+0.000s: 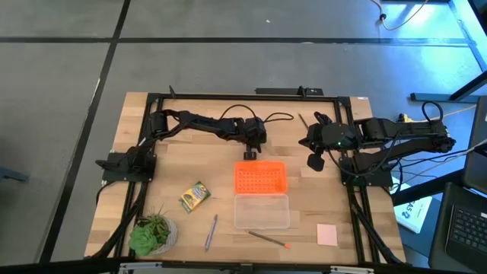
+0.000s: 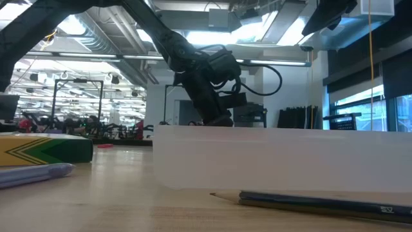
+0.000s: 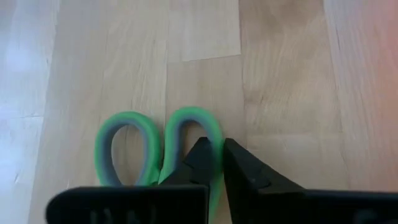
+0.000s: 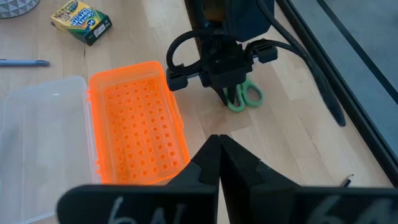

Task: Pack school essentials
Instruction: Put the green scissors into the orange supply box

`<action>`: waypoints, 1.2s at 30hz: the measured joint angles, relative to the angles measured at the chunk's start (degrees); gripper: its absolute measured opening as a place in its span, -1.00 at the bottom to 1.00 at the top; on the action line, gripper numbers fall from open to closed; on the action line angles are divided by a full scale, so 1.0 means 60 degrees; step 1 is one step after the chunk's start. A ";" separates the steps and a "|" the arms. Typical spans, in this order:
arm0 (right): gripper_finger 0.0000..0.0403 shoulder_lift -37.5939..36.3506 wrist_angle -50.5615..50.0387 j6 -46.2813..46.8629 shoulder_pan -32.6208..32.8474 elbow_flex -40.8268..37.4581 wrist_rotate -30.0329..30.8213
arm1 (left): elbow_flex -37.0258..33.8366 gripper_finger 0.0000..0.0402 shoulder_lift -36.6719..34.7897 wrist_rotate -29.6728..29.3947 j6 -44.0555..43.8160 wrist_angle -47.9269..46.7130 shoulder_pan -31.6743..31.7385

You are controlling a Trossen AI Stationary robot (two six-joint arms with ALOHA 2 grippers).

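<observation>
Green scissors [image 3: 158, 152] lie flat on the wood just beyond the far edge of the open orange-lidded case [image 1: 261, 177], and my left gripper [image 3: 216, 163] is clenched on one handle loop. Nothing is packed yet: crayon box [image 1: 195, 196], pen [image 1: 211, 232], pencil [image 1: 266, 239] and note pad [image 1: 327, 234] still lie around. My right gripper [image 4: 217, 155] waits far right, pinched together.

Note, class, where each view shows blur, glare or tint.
Low view: the crayon box and pencil up close look soft; bright ceiling lights glare behind. Left wrist view: a pink tint along one edge, scissors slightly soft. High view: bluish glare on the floor at upper right.
</observation>
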 joint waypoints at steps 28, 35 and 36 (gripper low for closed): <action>-0.96 -0.0001 0.0000 -0.0058 0.0001 0.0011 -0.0004 | -0.0040 -0.99 -0.0528 -0.0092 -0.0074 -0.0537 -0.0120; -0.96 -0.0001 0.0000 -0.0197 -0.0002 0.0011 -0.0004 | -0.0033 -0.99 -0.0532 -0.0119 -0.0076 -0.0633 -0.0237; -0.96 -0.0001 0.0000 -0.0197 0.0001 0.0011 -0.0004 | -0.0033 -0.99 -0.0532 -0.0115 -0.0076 -0.0629 -0.0260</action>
